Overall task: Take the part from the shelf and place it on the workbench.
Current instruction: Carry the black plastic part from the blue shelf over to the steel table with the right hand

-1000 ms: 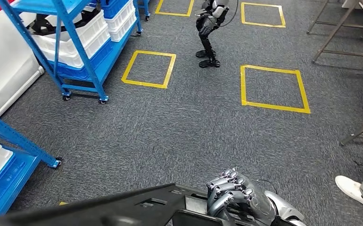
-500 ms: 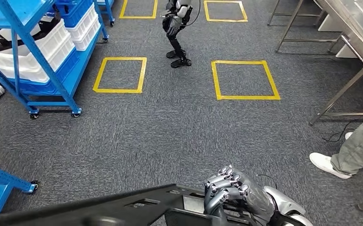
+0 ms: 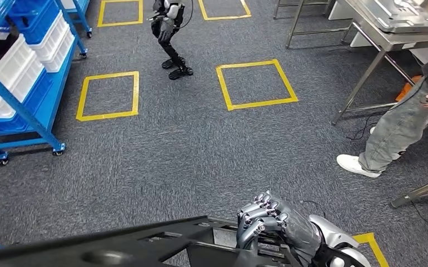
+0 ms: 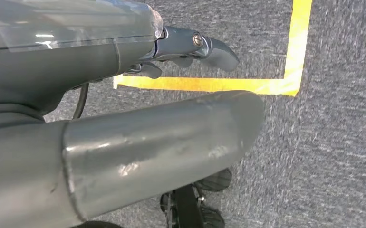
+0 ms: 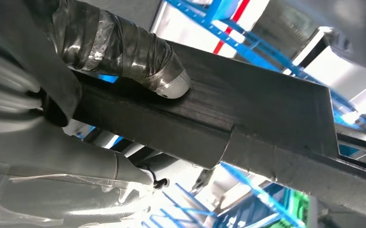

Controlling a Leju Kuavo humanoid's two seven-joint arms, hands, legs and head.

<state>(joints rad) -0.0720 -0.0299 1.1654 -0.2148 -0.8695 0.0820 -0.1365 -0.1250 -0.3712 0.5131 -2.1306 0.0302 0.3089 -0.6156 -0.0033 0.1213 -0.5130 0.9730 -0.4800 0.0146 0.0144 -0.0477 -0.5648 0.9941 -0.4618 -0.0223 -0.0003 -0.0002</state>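
Since the earlier frame the camera has swung right: the shelf (image 3: pixel 17 83) now sits at the left edge and the workbench (image 3: pixel 392 25) has come in at upper right. Across the bottom lies the black part (image 3: pixel 123 247), long axis left to right, its right end grasped by the right hand (image 3: pixel 267 225). The left hand (image 4: pixel 190 45) is open and grips nothing. A person (image 3: pixel 403 122) stands between robot and workbench.
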